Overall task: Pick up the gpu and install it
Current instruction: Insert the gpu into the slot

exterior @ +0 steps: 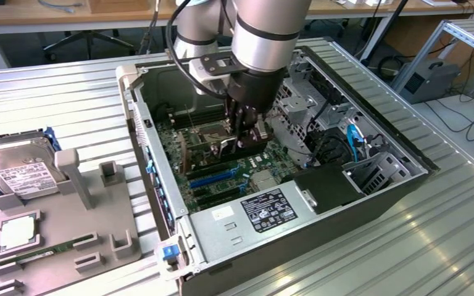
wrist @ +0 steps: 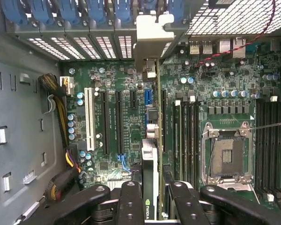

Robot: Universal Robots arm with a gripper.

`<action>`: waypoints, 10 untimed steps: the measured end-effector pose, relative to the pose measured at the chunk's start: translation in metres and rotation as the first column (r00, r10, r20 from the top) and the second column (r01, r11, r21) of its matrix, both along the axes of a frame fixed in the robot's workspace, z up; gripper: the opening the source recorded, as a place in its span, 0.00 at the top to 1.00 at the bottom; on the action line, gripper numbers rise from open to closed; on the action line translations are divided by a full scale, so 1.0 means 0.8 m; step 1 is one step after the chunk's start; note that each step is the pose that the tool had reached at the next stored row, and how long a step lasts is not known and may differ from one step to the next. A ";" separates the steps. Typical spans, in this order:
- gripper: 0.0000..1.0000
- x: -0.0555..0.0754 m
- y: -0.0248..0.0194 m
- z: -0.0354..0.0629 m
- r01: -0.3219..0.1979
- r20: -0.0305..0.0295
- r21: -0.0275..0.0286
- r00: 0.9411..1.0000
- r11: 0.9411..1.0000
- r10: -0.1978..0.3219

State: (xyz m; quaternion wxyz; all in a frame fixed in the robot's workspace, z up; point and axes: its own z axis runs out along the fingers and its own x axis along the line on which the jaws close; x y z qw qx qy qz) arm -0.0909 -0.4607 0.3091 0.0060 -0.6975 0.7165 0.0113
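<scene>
Fingers point(wrist: 130, 202) tight on gpu point(wrist: 150, 159) inside case point(exterior: 320, 240), ribbed metal table point(exterior: 410, 246) beneath.

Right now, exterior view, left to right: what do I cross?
hard drive → PC case wall → pincer shut on the gpu → blue cable → grey box on the floor

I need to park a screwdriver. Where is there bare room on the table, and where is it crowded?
Free: the ribbed table on the exterior view's right of the computer case, and between the grey parts tray and the table's far edge. Crowded: inside the case, where the gripper holds the gpu.
</scene>
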 end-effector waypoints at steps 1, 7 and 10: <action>0.73 -0.001 0.0000 0.000 0.000 0.000 0.000 1.000 1.000 0.000; 0.73 -0.003 0.0000 -0.011 -0.004 0.000 0.000 1.000 1.000 0.004; 0.73 -0.004 0.0000 -0.014 -0.005 0.000 0.000 1.000 1.000 0.005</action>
